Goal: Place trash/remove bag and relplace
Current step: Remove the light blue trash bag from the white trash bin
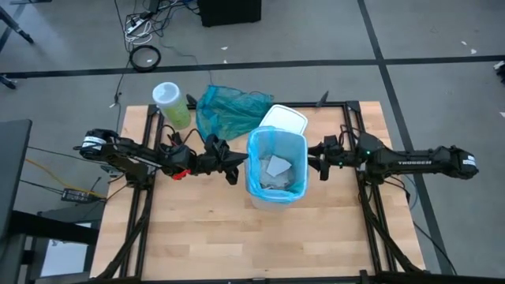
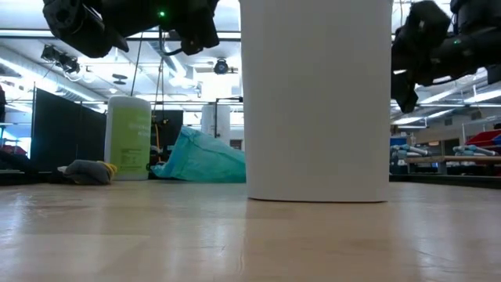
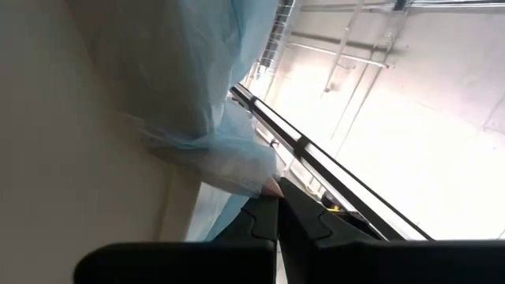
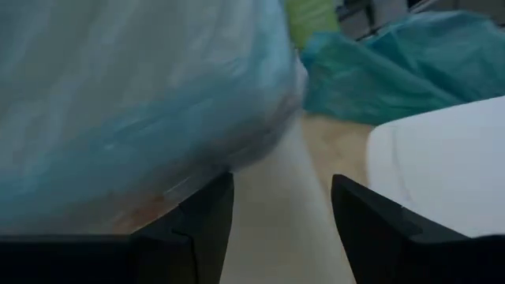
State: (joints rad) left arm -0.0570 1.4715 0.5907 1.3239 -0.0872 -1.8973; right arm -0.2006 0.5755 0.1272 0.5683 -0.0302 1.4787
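A white bin [image 1: 276, 189] stands mid-table, lined with the light-blue bag [image 1: 254, 162], whose edge is folded over the rim. The trash [image 1: 278, 167], white paper scraps, lies inside. My left gripper [image 1: 237, 166] is at the bin's left rim, shut on the bag [image 3: 229, 158]. My right gripper [image 1: 322, 164] hovers open just off the bin's right side. In its wrist view its fingers [image 4: 205, 217] stand before the bin wall [image 4: 276, 213], below the bag's overhang [image 4: 142, 134]. My left gripper pinches a bunched fold of the bag's overhang [image 3: 254, 180] between its two shut fingertips, at the bin's left rim. The fingers come from the table's left, slanting slightly upward. The plastic puckers toward the tips; the rest stays draped over the rim.
A teal-green plastic bag [image 1: 229, 109] lies behind the bin, with a white lid [image 1: 286, 118] beside it and a green-filled container [image 1: 170, 104] at the far left. The near half of the wooden table [image 1: 237, 244] lies in front of the bin.
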